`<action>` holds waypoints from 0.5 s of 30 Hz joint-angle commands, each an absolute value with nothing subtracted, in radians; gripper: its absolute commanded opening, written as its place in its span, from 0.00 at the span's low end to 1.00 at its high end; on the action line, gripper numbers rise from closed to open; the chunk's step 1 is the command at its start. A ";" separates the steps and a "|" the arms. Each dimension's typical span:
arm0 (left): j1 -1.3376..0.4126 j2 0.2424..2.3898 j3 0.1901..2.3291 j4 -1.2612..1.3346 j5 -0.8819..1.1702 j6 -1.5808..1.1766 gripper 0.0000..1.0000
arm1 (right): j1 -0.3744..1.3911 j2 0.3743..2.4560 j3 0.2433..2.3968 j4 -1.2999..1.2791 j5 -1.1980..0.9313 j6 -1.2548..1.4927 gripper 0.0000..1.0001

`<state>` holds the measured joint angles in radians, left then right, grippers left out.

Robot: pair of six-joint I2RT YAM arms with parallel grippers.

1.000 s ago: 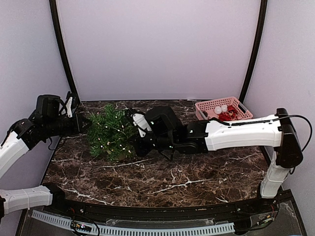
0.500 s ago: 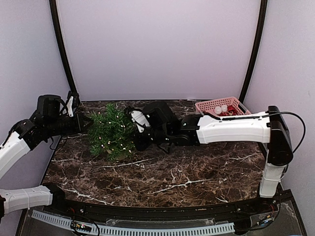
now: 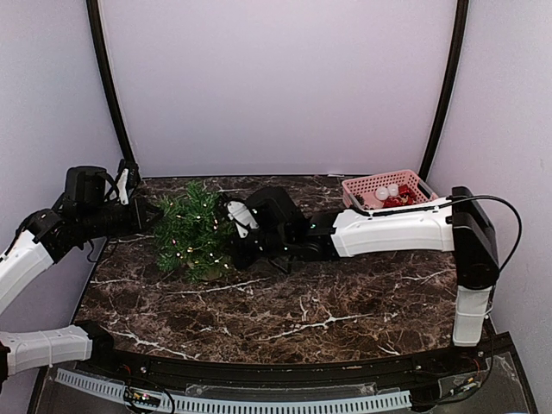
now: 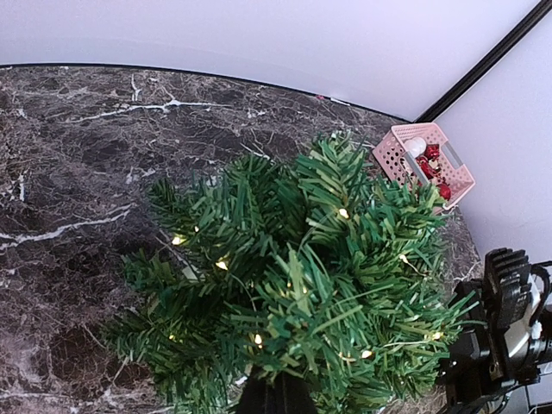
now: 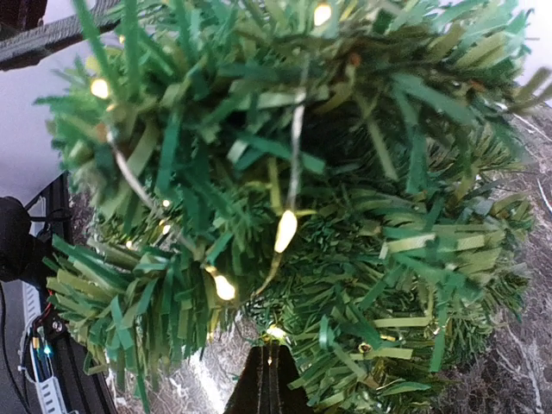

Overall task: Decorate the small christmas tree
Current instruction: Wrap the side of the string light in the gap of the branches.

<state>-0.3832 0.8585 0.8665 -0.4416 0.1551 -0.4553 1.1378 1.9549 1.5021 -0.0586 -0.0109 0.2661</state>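
While pressed into the needles, left gripper [image 4: 274,390] and right gripper [image 5: 266,375] fully closed, grasp on any branch unclear, small christmas tree [image 3: 191,231] bushy, dark green, lights glowing.

Soft even light (right wrist blurry)

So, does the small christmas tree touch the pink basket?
Apart. The top view shows a wide stretch of marble table between the small christmas tree and the pink basket.
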 commanded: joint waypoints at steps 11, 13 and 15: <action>-0.376 0.851 0.849 -0.412 0.173 -0.419 0.00 | 1.091 1.914 1.408 0.151 0.029 0.445 0.00; -0.376 0.851 0.848 -0.410 0.179 -0.418 0.00 | 1.090 1.926 1.407 0.165 0.007 0.454 0.00; -0.376 0.851 0.848 -0.408 0.181 -0.415 0.00 | 1.092 1.937 1.405 0.179 0.005 0.463 0.00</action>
<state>-0.3832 0.8585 0.8665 -0.4339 0.1661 -0.4362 1.0954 1.9484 1.4151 0.1009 0.0219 0.4191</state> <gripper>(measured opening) 0.011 0.006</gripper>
